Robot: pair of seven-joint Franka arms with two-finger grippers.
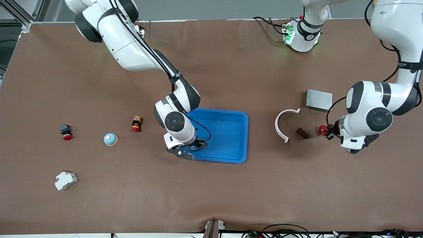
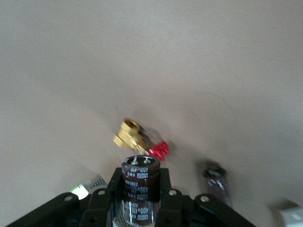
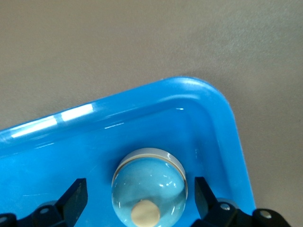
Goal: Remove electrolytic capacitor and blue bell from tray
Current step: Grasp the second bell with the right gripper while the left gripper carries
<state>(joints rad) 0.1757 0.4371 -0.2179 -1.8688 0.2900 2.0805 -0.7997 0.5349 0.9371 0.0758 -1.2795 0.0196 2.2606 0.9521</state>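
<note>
Over the tray's (image 1: 228, 132) corner nearest the camera, toward the right arm's end, the right end effector (image 3: 139, 198) hangs spread wide, one finger either side of the blue bell (image 3: 149, 189) sitting in that corner. It looks smooth, hard and domed, likely slippery up top, so I'd pinch low at the pale rim. Meanwhile the left end effector (image 2: 139, 194) hovers over the table by a red-handled brass valve (image 2: 137, 139), pinching the electrolytic capacitor (image 2: 139, 182), a light, stiff can, across its sleeve.
</note>
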